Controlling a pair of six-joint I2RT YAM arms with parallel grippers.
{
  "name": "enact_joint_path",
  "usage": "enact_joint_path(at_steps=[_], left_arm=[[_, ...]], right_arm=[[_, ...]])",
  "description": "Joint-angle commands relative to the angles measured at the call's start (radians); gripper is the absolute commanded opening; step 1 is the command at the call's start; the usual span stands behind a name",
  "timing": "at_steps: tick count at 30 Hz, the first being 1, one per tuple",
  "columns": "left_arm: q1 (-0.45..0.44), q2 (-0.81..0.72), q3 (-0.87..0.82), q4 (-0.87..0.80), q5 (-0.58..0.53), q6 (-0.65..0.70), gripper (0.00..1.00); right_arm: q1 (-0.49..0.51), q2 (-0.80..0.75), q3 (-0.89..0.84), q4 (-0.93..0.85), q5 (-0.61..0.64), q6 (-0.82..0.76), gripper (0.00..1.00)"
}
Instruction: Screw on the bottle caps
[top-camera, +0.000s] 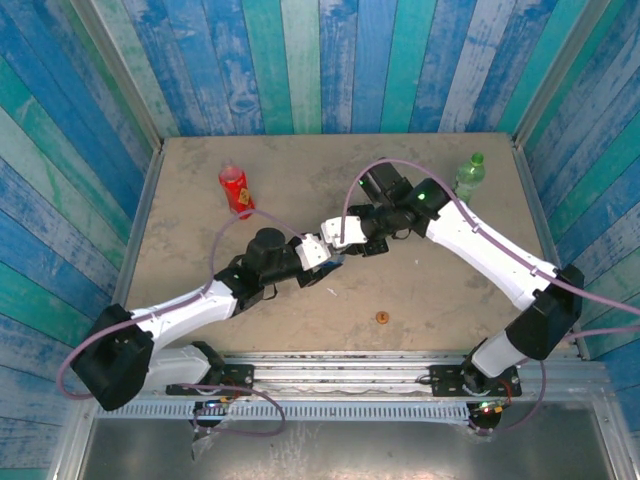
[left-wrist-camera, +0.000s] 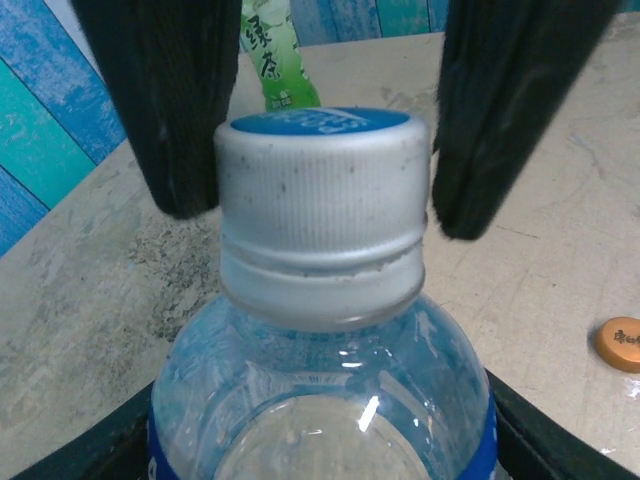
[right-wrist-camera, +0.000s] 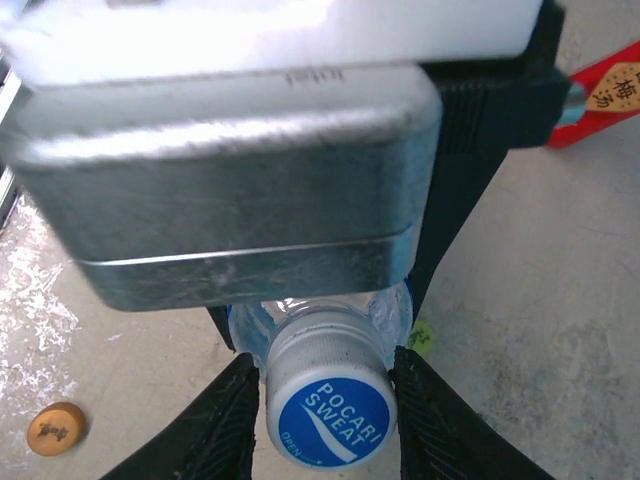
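My left gripper (top-camera: 320, 254) is shut on the body of the short clear bottle (left-wrist-camera: 320, 400) with the blue label and holds it off the table. A blue-and-white cap (right-wrist-camera: 330, 405) sits on its neck. My right gripper (right-wrist-camera: 328, 432) is closing on that cap, one black finger to each side; those fingers (left-wrist-camera: 185, 110) flank the cap (left-wrist-camera: 320, 180) in the left wrist view. An orange cap (top-camera: 382, 318) lies on the table, and a light green cap (right-wrist-camera: 420, 337) lies beneath the bottle. The red bottle (top-camera: 235, 190) stands back left, the green bottle (top-camera: 468, 178) back right.
Blue and green plank walls (top-camera: 300, 60) close in the tabletop (top-camera: 300, 320) at the back and sides. The two arms meet over the table's middle. A metal rail (top-camera: 340, 365) runs along the near edge by the arm bases.
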Motion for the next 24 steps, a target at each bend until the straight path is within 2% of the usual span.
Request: enact_joint_path(at_steps=[1, 5, 9, 11, 13, 15, 18, 20, 23, 24], left_arm=[[-0.007, -0.050, -0.008, 0.028, 0.032, -0.005, 0.50], [-0.007, -0.042, -0.003, 0.022, 0.028, -0.003, 0.50], [-0.008, -0.033, -0.001, 0.033, 0.017, 0.000, 0.50], [-0.008, -0.036, -0.008, 0.057, -0.004, 0.000, 0.50], [-0.008, -0.040, -0.015, 0.087, -0.041, -0.003, 0.50], [-0.008, -0.042, -0.021, 0.112, -0.082, 0.000, 0.50], [-0.010, -0.047, -0.023, 0.126, -0.115, 0.010, 0.50], [-0.012, -0.052, -0.030, 0.139, -0.140, 0.014, 0.50], [-0.021, -0.051, -0.030, 0.130, -0.179, 0.026, 0.49], [-0.024, -0.048, -0.030, 0.128, -0.182, 0.029, 0.49]], right_arm=[[-0.005, 0.012, 0.030, -0.052, -0.024, -0.013, 0.34], [-0.005, 0.004, 0.033, -0.056, -0.044, -0.010, 0.31], [-0.005, -0.008, 0.023, -0.060, -0.071, 0.010, 0.21], [-0.006, -0.014, 0.018, -0.058, -0.090, 0.059, 0.16], [-0.005, -0.019, 0.007, -0.039, -0.107, 0.183, 0.10], [-0.005, -0.026, -0.012, 0.035, -0.086, 0.421, 0.06], [0.002, -0.066, -0.086, 0.180, 0.074, 0.958, 0.04], [0.032, -0.121, -0.167, 0.255, 0.162, 1.221, 0.01], [0.047, -0.189, -0.272, 0.334, 0.185, 1.638, 0.00], [0.053, -0.198, -0.283, 0.332, 0.196, 1.729, 0.00]])
